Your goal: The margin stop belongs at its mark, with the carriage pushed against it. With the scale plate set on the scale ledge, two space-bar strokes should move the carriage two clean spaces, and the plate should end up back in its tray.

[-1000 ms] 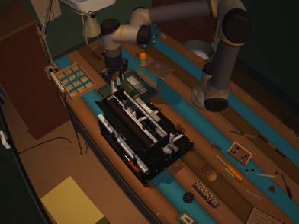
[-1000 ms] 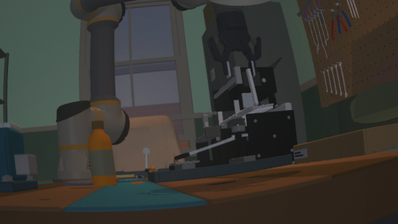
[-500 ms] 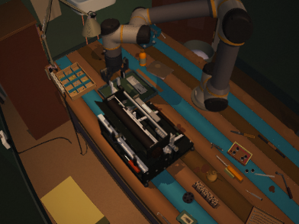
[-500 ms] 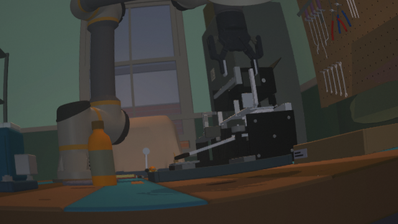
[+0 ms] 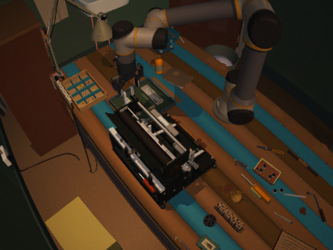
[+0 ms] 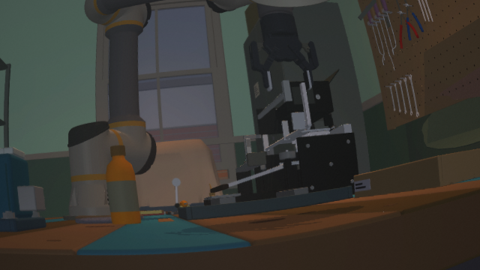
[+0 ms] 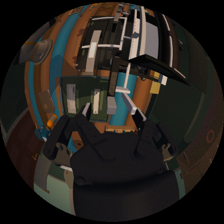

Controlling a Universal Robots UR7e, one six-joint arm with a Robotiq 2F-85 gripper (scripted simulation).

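Observation:
The dark green tray (image 5: 143,94) lies on the bench right behind the black typewriter mechanism (image 5: 159,146), and a pale scale plate (image 7: 96,101) lies inside it. My gripper (image 6: 287,78) hangs open and empty just above the rear end of the mechanism, over the carriage's (image 5: 148,129) left end. A small grey block (image 7: 111,105) and pale rail pieces sit between and just ahead of my fingers in the wrist camera. The carriage with its black roller and white rails runs along the top of the mechanism. I cannot tell the margin stop from the other pale parts.
The desk lamp's (image 5: 101,27) shade hangs close left of my wrist, above a compartment box (image 5: 83,89). An orange bottle (image 5: 159,65) and a grey pad (image 5: 178,77) stand behind the tray. The arm's base (image 5: 236,106) is to the right; small tools lie scattered at the bench's near right end.

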